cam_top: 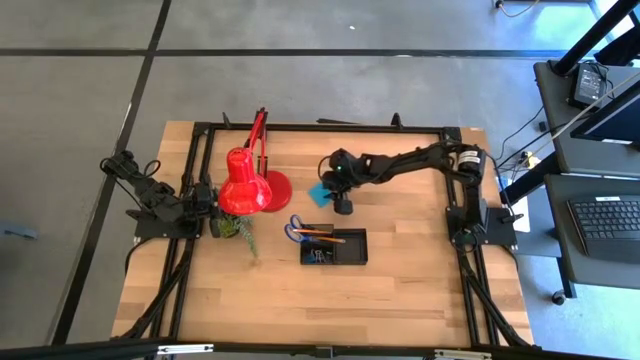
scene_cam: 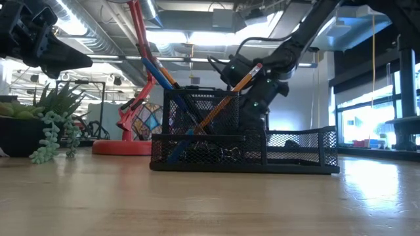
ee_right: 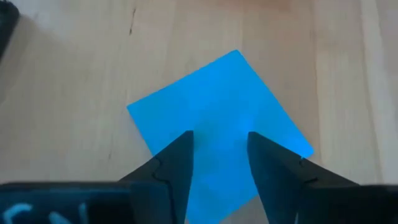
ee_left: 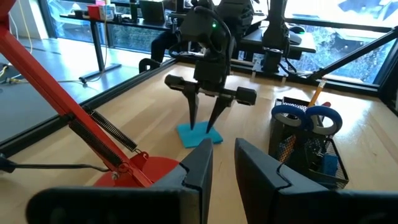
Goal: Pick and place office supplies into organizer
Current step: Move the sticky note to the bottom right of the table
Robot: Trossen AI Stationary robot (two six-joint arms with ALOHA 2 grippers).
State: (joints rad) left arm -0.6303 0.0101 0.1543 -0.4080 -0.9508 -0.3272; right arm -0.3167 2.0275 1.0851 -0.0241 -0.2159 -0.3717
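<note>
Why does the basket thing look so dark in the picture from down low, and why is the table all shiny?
In the low view, bright windows and ceiling lights sit behind the organizer, so it shows almost as a silhouette, and their glare streaks the table. In the right wrist view, the blue note pad is evenly lit.

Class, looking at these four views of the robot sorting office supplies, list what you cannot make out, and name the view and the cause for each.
- Note pad, right wrist view: the right end effector covers its near part, so contact cannot be judged.
- Organizer contents, low view: the mesh wall blurs the small items inside.
- Organizer compartments, high view: too small to count.
- Left end effector, high view: hidden by the red lamp shade and potted plant.
</note>
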